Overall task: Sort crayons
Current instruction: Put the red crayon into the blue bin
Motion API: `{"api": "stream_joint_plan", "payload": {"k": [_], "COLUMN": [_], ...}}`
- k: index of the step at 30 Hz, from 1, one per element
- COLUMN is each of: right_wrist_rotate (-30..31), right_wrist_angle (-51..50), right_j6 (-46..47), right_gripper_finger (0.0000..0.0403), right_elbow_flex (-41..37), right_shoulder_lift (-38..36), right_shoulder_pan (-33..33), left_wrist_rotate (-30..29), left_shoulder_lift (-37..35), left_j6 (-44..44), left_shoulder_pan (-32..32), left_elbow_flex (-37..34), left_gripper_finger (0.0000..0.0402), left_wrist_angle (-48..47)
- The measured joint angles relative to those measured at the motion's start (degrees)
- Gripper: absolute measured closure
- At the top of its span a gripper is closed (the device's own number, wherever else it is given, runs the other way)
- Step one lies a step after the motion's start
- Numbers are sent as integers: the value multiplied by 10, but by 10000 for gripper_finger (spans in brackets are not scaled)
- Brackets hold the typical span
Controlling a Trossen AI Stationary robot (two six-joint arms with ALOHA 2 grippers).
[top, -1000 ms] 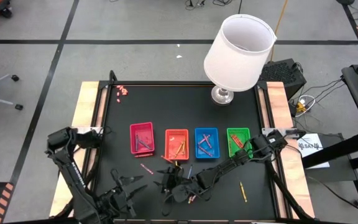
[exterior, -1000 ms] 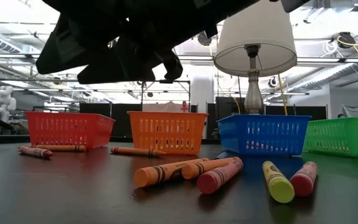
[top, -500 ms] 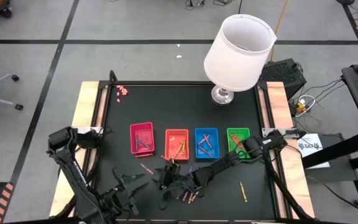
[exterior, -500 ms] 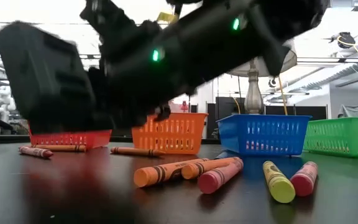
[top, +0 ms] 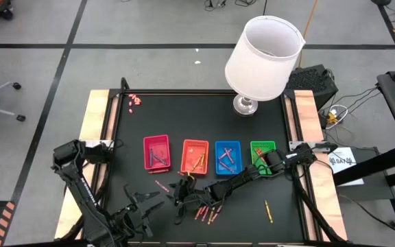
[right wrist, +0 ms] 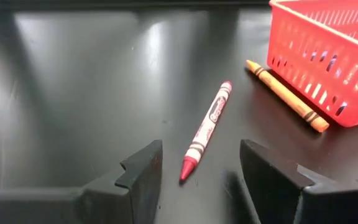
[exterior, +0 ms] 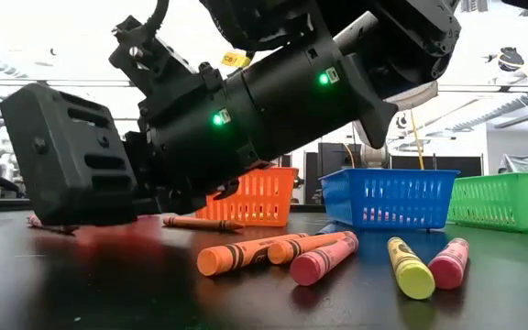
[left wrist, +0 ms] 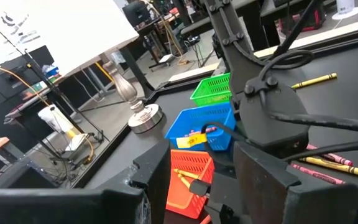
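Right gripper (right wrist: 194,177): fingers apart, empty, low over table near red tray (right wrist: 328,56), red crayon (right wrist: 205,129) lying between them, orange crayon (right wrist: 284,94) touching tray wall; left gripper (top: 139,206) apart, idle, near-left; more crayons (exterior: 324,257) loose nearby.

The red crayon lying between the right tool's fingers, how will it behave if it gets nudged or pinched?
The red crayon looks round and lies flat, so a sideways nudge would probably roll it. It seems stiff and light, likely easy to pinch, though its paper wrapper may slip.
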Motion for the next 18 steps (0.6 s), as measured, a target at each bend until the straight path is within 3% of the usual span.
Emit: {"api": "stream_joint_plan", "payload": {"k": [18], "right_wrist_rotate": [-14], "right_wrist_angle": [53], "right_j6": [-10], "right_gripper_finger": [283], "right_elbow_flex": [1], "right_shoulder_lift": [37], "right_shoulder_pan": [-10], "left_wrist_rotate": [0], "left_shoulder_lift": [0], "left_j6": [0], "left_shoulder_pan": [0], "left_elbow_flex": [0], "left_gripper_finger": [229], "left_wrist_angle": [-1]}}
